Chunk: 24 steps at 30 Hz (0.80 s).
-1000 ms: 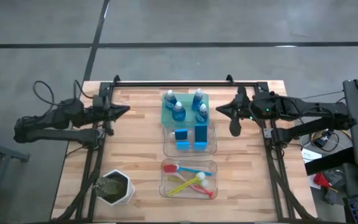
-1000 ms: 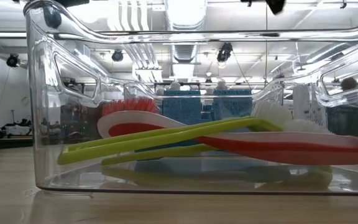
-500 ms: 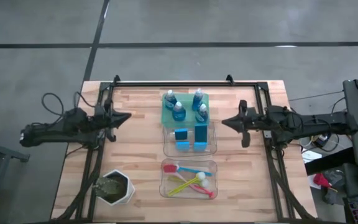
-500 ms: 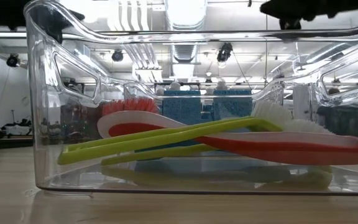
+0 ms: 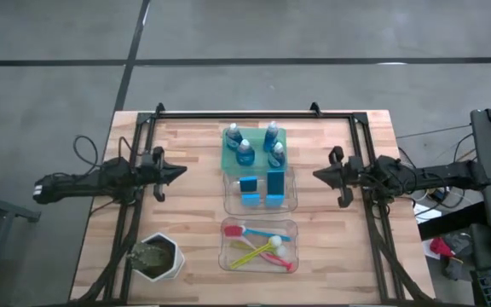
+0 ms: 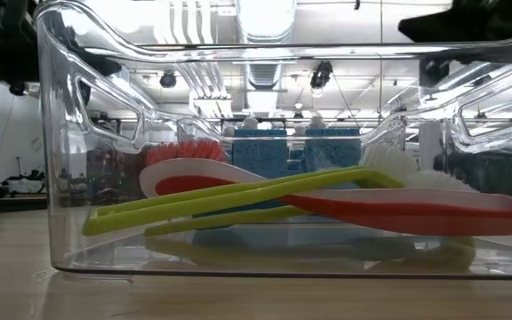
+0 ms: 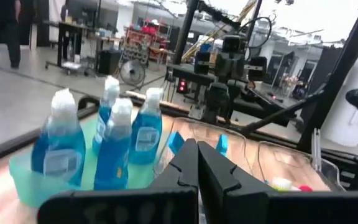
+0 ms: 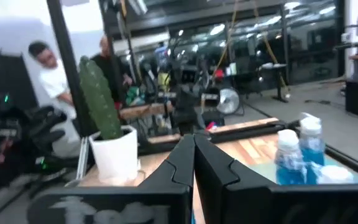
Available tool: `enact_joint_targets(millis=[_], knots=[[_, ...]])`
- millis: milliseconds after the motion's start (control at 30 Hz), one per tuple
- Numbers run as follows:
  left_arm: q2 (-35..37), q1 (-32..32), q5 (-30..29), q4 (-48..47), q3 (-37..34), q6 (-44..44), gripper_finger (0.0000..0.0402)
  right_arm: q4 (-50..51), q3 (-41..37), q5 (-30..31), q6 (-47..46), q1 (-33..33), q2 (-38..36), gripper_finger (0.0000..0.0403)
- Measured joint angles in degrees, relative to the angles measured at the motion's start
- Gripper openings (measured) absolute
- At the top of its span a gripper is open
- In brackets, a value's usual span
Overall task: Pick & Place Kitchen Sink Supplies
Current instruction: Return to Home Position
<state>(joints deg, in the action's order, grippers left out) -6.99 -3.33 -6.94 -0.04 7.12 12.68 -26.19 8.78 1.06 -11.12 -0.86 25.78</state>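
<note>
Dark left gripper mid-left, right gripper mid-right, each with fingers together; brushes in the lower-centre clear bin.

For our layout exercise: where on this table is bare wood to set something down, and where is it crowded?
Bare wood lies between the white pot and the brush bin, and right of that bin to the table edge. The middle column is crowded: green tray, sponge bin, brush bin. The left gripper and right gripper flank it.

Front bin cut off at right edge, low view; sponges half hidden behind brushes.
</note>
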Motion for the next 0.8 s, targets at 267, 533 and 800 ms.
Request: enact_joint_targets(millis=[267, 533, 800], knots=[[2.88, 0.00, -0.49, 7.29, -6.60, 1.07, 0.0000, -7.03, -8.27, -4.12, -1.98, 0.01, -3.87, 0.0009], [4.83, -0.04, -3.93, 4.10, -6.62, 0.94, 0.0000, 2.31, -8.27, -2.17, -3.01, 0.02, -6.18, 0.0009], [5.27, -0.04, -5.17, 3.02, -6.65, -2.03, 0.0000, 8.23, -8.27, -0.87, 0.54, 0.02, -6.57, 0.0009]])
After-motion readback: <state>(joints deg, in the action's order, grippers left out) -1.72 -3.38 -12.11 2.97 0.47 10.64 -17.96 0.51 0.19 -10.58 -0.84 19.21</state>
